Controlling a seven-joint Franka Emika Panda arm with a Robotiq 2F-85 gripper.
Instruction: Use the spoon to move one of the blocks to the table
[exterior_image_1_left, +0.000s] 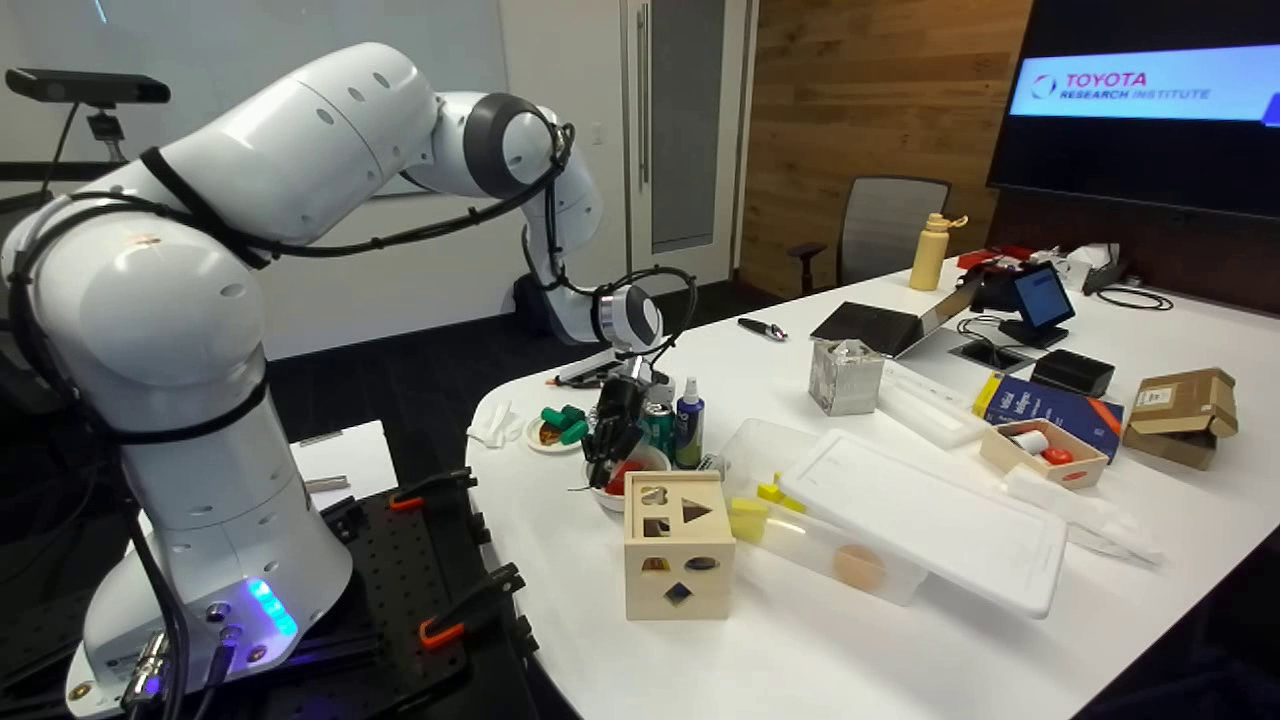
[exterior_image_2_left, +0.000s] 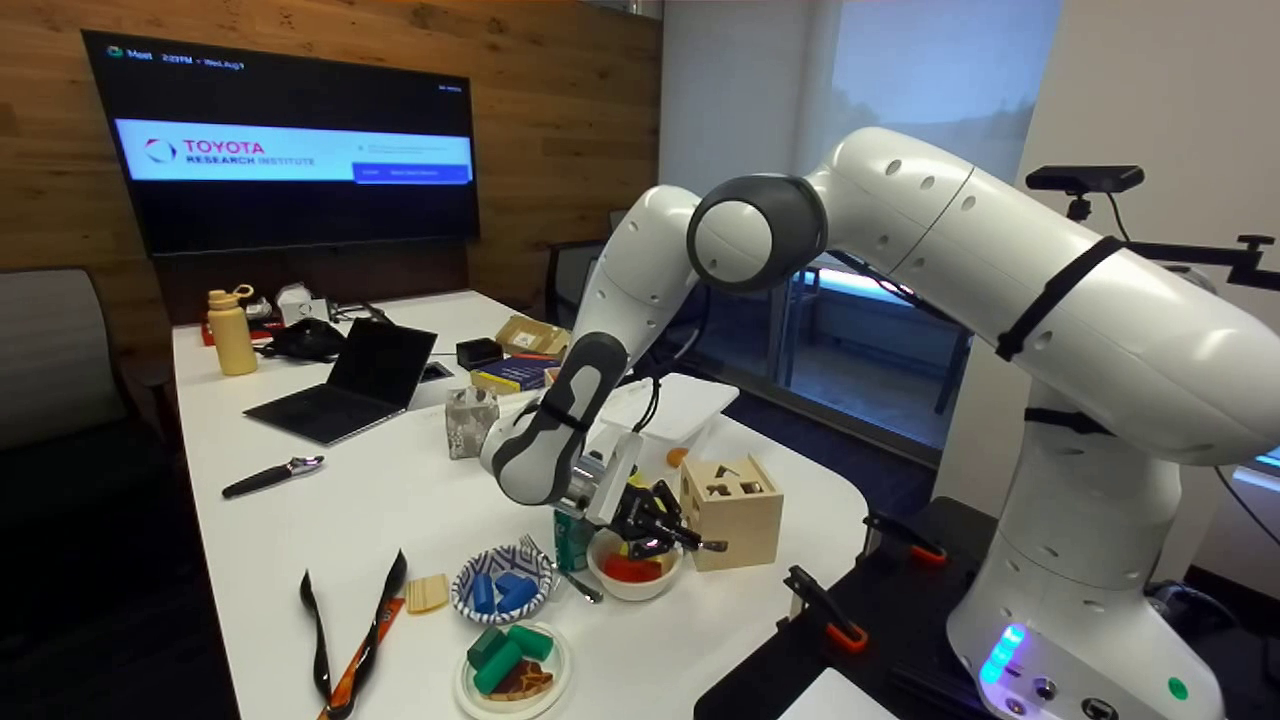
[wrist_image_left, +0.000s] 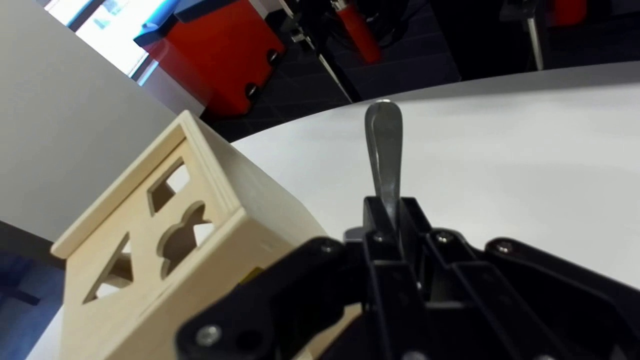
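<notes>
We see the gripper (wrist_image_left: 392, 206) closed tight, pinching a metal handle that we take to be the spoon (wrist_image_left: 385, 145), though its scooping end is hidden from us. In an exterior view it hangs over a white bowl (exterior_image_2_left: 640, 591), where we find orange-red blocks (exterior_image_2_left: 632, 569). The bowl stands on the white table (exterior_image_2_left: 400, 510), with the pale wooden box (exterior_image_2_left: 735, 520) just to its right. To its left we see a patterned bowl (exterior_image_2_left: 515, 561) holding blue blocks (exterior_image_2_left: 513, 593), and nearer, a plate (exterior_image_2_left: 510, 709) with green blocks (exterior_image_2_left: 500, 666). In an exterior view, yellow blocks (exterior_image_1_left: 748, 519) lie in a clear plastic bin (exterior_image_1_left: 815, 563), right of the wooden box.
</notes>
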